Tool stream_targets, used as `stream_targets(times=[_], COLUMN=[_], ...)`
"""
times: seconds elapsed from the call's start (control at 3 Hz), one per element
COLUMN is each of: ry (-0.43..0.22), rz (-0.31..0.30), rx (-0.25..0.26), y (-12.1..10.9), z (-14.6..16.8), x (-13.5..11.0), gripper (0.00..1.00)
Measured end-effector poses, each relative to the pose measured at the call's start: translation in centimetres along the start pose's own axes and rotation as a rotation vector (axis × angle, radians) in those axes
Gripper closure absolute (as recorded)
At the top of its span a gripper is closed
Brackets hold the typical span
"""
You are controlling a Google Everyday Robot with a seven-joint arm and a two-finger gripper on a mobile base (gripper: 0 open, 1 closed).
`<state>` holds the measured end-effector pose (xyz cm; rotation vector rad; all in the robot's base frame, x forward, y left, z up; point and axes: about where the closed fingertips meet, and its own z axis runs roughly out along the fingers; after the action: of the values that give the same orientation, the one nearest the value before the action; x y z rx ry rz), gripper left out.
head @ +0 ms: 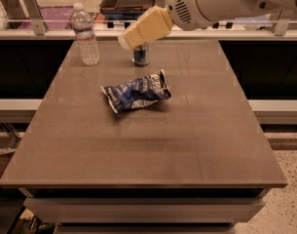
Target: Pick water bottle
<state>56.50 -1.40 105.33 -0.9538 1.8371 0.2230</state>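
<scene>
Clear ribbed water bottle (86,34), white cap on, upright near far-left corner of bench (187,130); apart from tool (125,40) hovering nearby.

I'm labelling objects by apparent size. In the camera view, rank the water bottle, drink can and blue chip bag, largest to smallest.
1. Chip bag: covers most area.
2. Water bottle: narrower, but farther back, so bag versus bottle is unsure.
3. Drink can: smallest; the hand, over the table's far end, hides its top.
</scene>
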Motion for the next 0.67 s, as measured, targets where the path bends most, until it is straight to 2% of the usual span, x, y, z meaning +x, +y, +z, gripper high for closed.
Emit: stream_targets(times=[0.67], ry=[-0.011], rz=[-0.020], rx=[0.002], y=[-0.29], z=[0.94], x=[-0.85], gripper=[0.00])
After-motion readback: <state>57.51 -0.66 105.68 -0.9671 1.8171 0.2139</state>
